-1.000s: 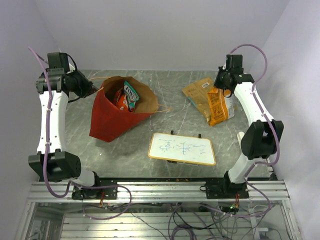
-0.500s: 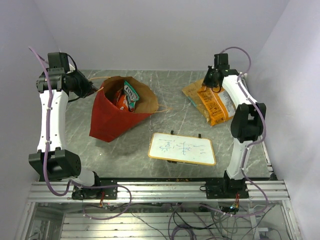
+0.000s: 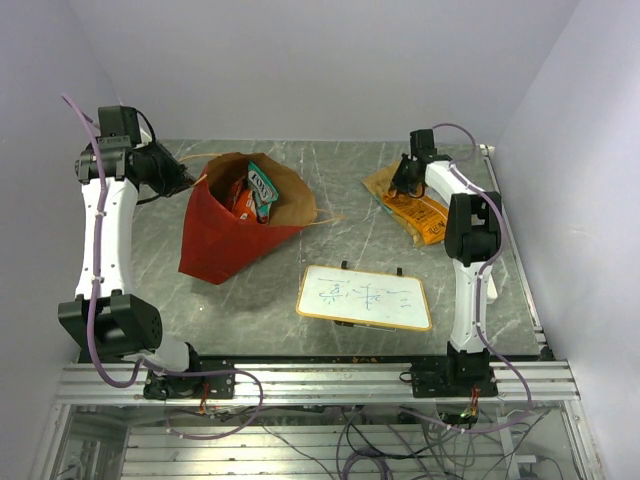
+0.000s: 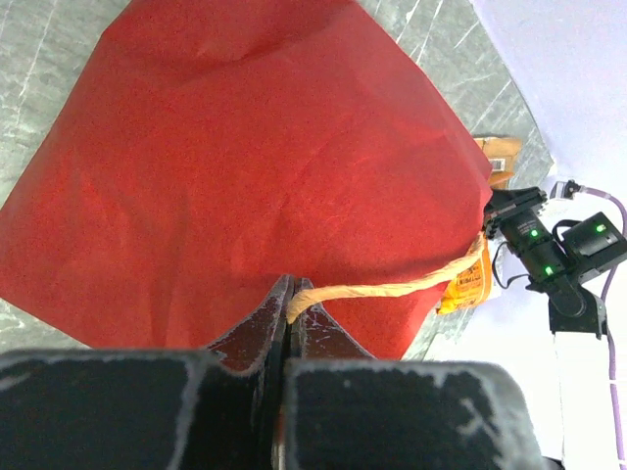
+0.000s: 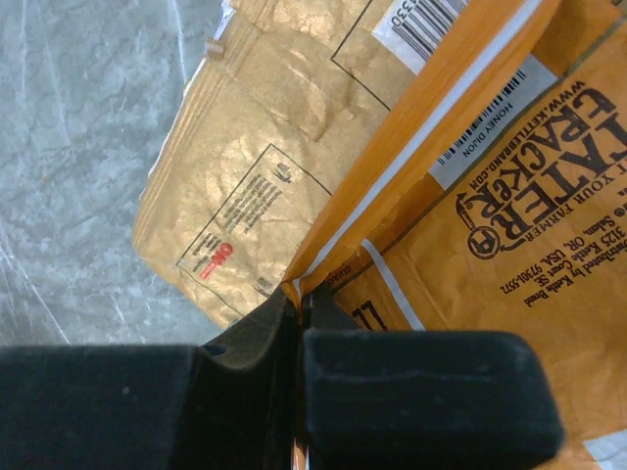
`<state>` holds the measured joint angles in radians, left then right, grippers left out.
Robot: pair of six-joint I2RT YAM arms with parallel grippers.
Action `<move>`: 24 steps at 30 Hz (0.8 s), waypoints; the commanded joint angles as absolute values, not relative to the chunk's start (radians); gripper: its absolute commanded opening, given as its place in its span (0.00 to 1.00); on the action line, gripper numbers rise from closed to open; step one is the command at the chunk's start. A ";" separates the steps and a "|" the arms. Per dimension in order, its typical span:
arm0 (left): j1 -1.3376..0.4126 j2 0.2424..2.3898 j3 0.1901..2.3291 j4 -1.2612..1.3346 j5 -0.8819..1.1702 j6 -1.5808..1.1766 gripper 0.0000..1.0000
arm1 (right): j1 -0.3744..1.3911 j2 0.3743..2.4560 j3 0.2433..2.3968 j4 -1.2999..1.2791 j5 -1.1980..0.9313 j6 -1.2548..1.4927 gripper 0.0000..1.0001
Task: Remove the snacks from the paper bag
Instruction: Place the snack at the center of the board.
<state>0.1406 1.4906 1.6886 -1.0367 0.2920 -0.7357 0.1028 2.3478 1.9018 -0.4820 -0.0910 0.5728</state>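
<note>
The red paper bag [image 3: 225,230] lies tilted at the left of the table, its brown mouth open toward the back. A teal packet [image 3: 262,190] and red-orange packets [image 3: 240,198] stick out of it. My left gripper [image 3: 186,178] is shut on the bag's string handle [image 4: 392,287], beside the red bag wall [image 4: 245,166]. My right gripper [image 3: 405,182] is shut on the edge of the orange chip bag [image 3: 422,212], which lies on the table at the back right. In the right wrist view the orange bag [image 5: 509,225] overlaps a tan-gold packet [image 5: 265,166].
A tan-framed whiteboard [image 3: 365,297] with blue scribbles lies at the front centre. The bag's other string handle [image 3: 328,217] trails on the table to the right of the bag. The grey table's right edge [image 3: 515,250] is close to the right arm.
My right gripper has moved left and down with the orange chip bag, dragging it left, and its arm has folded up. The left arm and paper bag have not moved.
</note>
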 commanded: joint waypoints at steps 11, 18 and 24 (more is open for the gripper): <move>0.149 1.441 1.639 -0.976 0.347 -0.722 0.07 | 0.110 2.345 1.948 -0.435 -0.181 0.613 0.32; 0.149 1.426 1.635 -0.971 0.391 -0.734 0.07 | 0.087 2.219 1.979 -0.609 -0.198 0.520 0.83; 0.148 1.373 1.586 -0.954 0.433 -0.747 0.07 | 0.079 2.035 1.812 -0.717 -0.252 0.473 1.00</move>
